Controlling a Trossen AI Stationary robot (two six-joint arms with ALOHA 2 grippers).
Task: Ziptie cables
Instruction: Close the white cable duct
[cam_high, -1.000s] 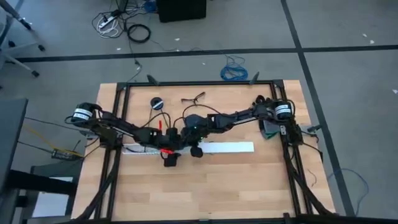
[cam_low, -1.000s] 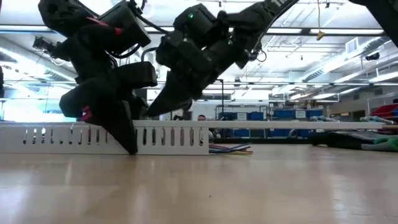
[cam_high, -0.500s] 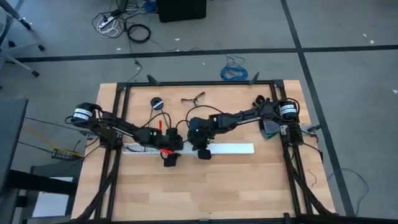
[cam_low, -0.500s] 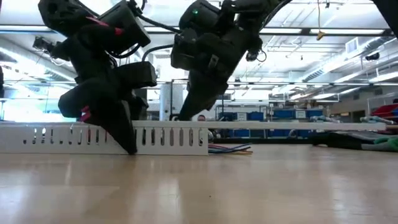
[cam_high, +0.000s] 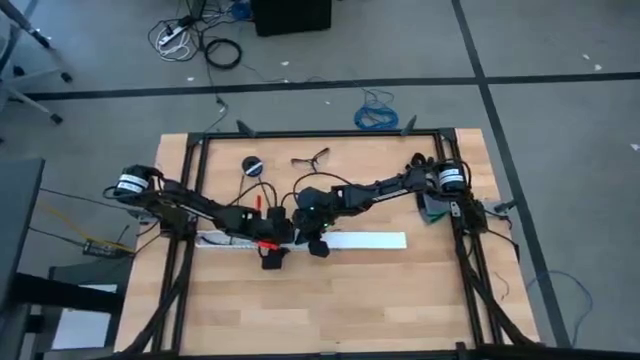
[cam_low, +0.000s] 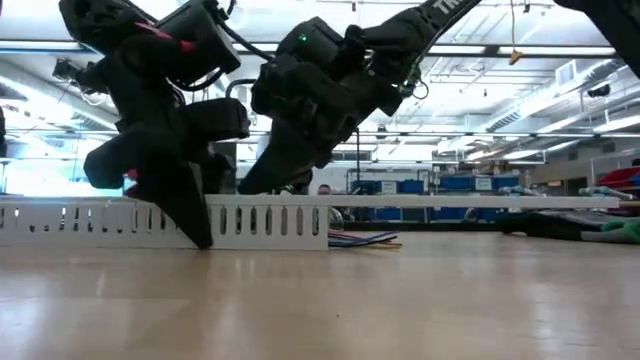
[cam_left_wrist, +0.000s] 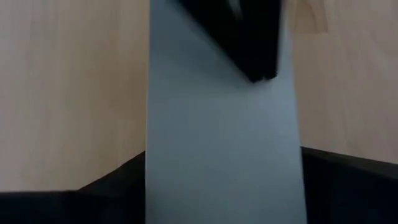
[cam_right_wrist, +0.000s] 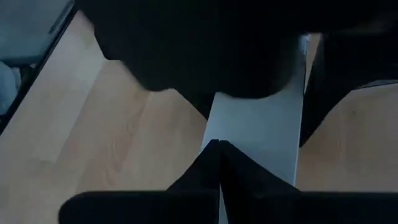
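the left gripper (cam_high: 272, 254) is down on the white strip (cam_high: 365, 240), its dark fingers (cam_left_wrist: 112, 186) set apart to either side of the strip's width, so it looks clamped across it; touch at the walls is my reading. the right gripper (cam_high: 318, 243) sits just beside it on the same strip, and in its wrist view the fingers (cam_right_wrist: 214, 168) meet at a point, closed over the strip's top with nothing visible between them.

the cables (cam_low: 362, 240) show only in the low view, a few coloured ends poking out past the strip's end on the table (cam_high: 340, 300). the rest is hidden, probably lying in or behind the strip.

they look thin, light and limp; they would sag and splay if lifted by one end. a hold near the middle of the bunch, squeezing all strands together, seems safest. the strip's slotted wall stands in the way of that, as do both arms crowded over one spot.

farther off on the table lie a round black object (cam_high: 251, 165) and a small dark piece (cam_high: 311, 157) near the back edge, well clear.
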